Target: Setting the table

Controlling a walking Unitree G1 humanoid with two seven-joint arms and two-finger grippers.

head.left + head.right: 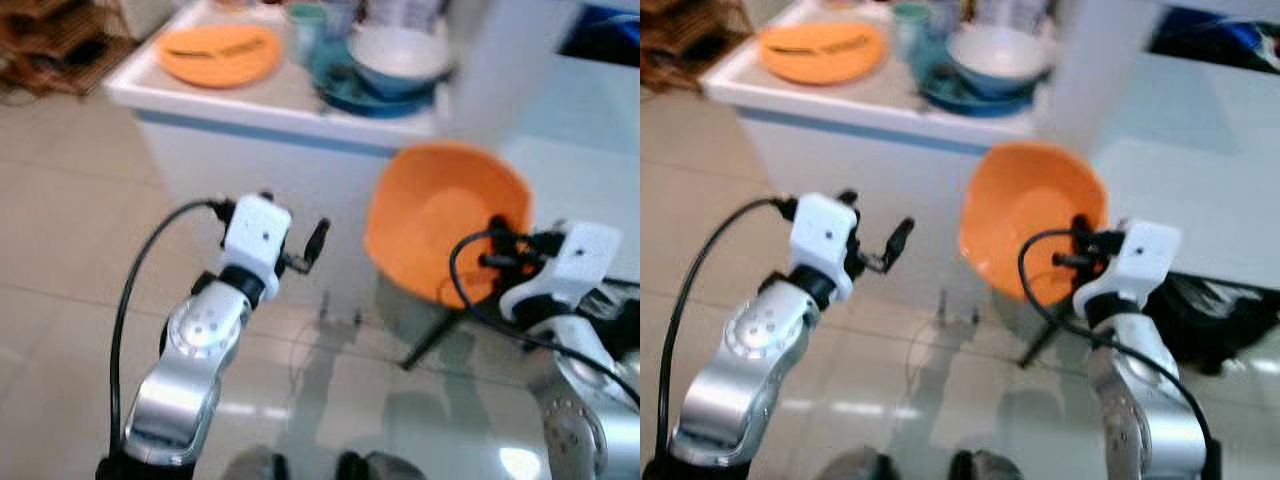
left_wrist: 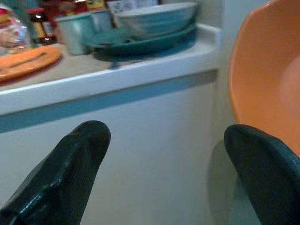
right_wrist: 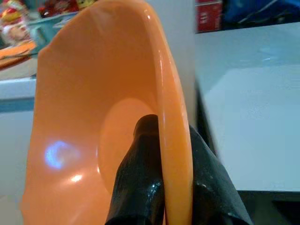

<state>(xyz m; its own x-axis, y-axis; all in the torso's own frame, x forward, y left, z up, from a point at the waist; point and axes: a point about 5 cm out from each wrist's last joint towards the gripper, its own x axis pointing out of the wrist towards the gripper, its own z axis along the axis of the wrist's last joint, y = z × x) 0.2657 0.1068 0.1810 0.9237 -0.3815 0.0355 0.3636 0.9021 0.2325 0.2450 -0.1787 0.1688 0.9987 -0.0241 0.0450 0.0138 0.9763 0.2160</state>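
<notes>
orange bowl (image 1: 440,222) held tilted on edge in the right gripper (image 3: 164,183), rim pinched between both black fingers (one inside, one outside). bowl hangs off the counter (image 1: 270,110), near its front right corner. left gripper (image 2: 164,173) spread wide, holding nothing, facing the counter front. far on the counter: orange plate (image 1: 218,53), white bowl (image 1: 398,55) on a blue plate (image 1: 365,100).

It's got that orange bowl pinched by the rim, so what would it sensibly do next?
Probably carry the orange plastic bowl right, over the white table, and level it. The right tool grips its rim with the bowl tipped on edge, beside the table. The left tool is open, holding nothing.
</notes>
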